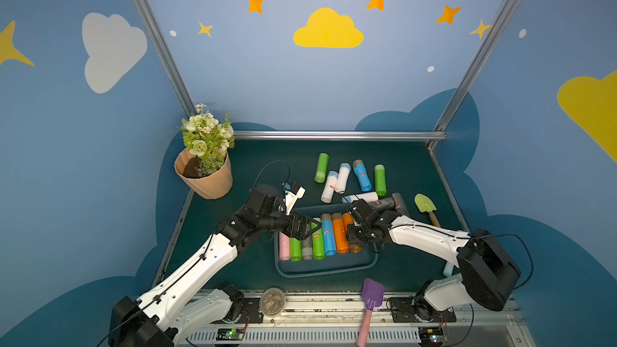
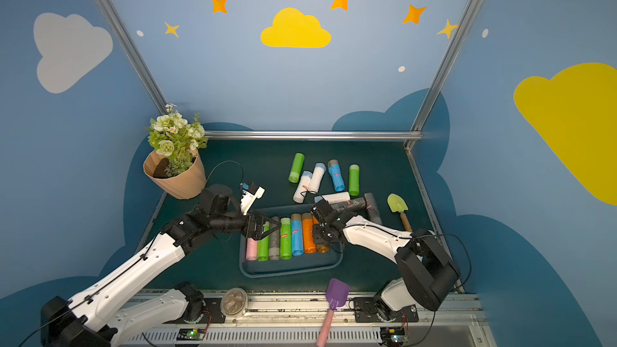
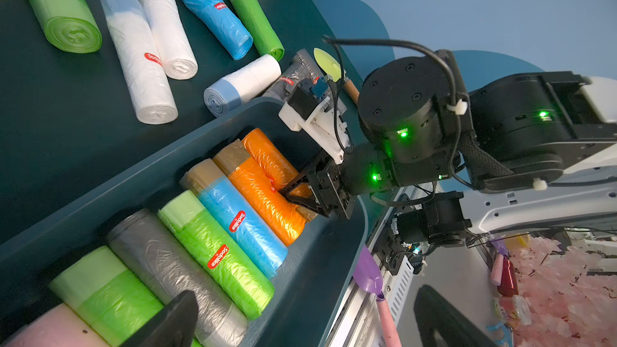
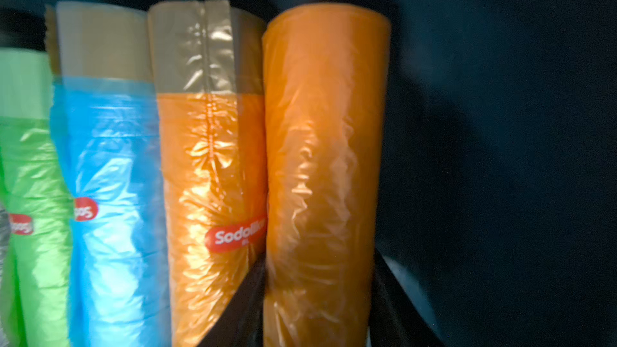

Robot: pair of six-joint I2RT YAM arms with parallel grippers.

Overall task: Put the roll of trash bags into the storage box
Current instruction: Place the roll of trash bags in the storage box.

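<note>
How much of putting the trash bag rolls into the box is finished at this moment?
Done: six rolls lie side by side in the storage box. In hand: a seventh, the plain orange roll, sits beside them with the right fingers on either side; whether they grip it is unclear. The left fingers hang open above the box. Left: several loose rolls lie on the table beyond the box.

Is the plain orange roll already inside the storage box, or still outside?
Inside: the plain orange roll lies in the storage box, beside the labelled orange roll.
</note>
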